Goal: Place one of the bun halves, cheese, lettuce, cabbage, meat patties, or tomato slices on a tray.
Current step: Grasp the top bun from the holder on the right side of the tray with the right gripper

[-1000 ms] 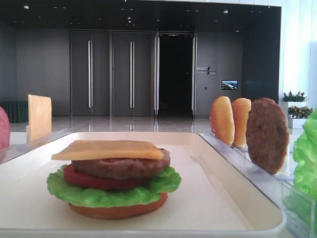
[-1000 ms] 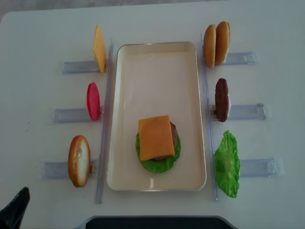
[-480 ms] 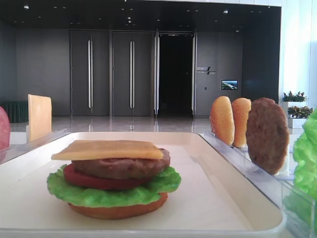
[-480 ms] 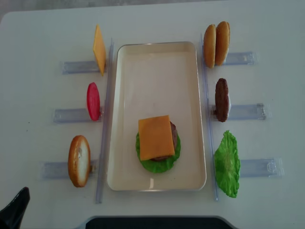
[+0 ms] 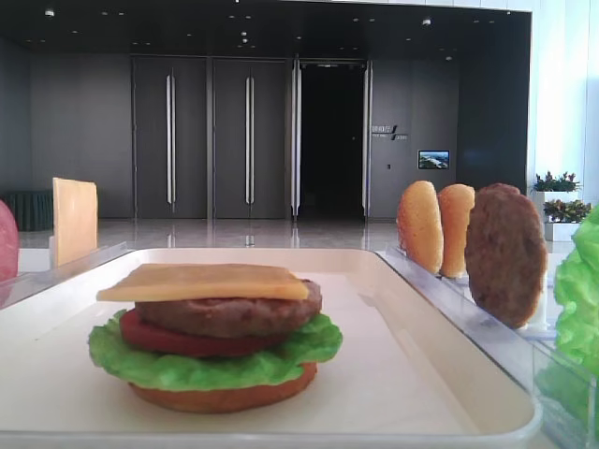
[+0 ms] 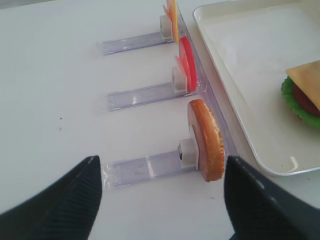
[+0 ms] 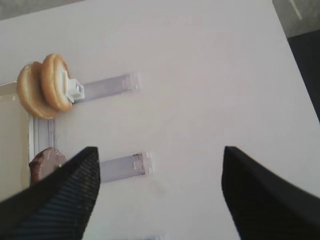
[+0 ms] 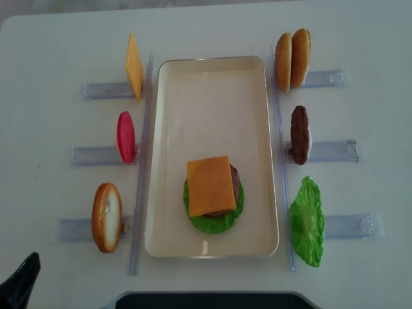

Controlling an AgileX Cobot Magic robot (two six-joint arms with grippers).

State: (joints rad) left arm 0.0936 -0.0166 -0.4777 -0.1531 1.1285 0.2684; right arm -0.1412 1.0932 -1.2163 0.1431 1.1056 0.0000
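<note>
At the bottom left corner of the overhead view a dark tip of the left gripper (image 8: 18,287) pokes in over the white table (image 8: 51,38), well back from everything. Its own camera shows both dark fingers (image 6: 55,200) spread wide with nothing between them, hanging above the table just short of the nearest clear rack (image 6: 147,168) and touching nothing. The right gripper (image 7: 160,200) does not show in the overhead view; through its wrist camera the two fingers (image 7: 265,195) stand far apart and empty over bare table, with a brown patty (image 7: 46,162) at the left edge of the frame and two bun pieces (image 7: 44,85) farther up. Nearest on the cream tray (image 8: 212,96), toward its lower end, sits the stack: an orange-brown bottom bun (image 5: 223,397), green lettuce (image 5: 211,360), a red tomato slice (image 5: 164,335), a patty (image 5: 229,313) and a square cheese slice (image 8: 209,185) on top. Left of the tray, standing on edge in racks, come a domed bun top (image 8: 107,217) at lower left, then another tomato slice (image 8: 125,136), then another cheese slice (image 8: 134,67) at upper left. On the right, a lettuce leaf (image 8: 306,221) is nearest. In the far room a small wall sign (image 5: 388,133) is too tiny to read.
</note>
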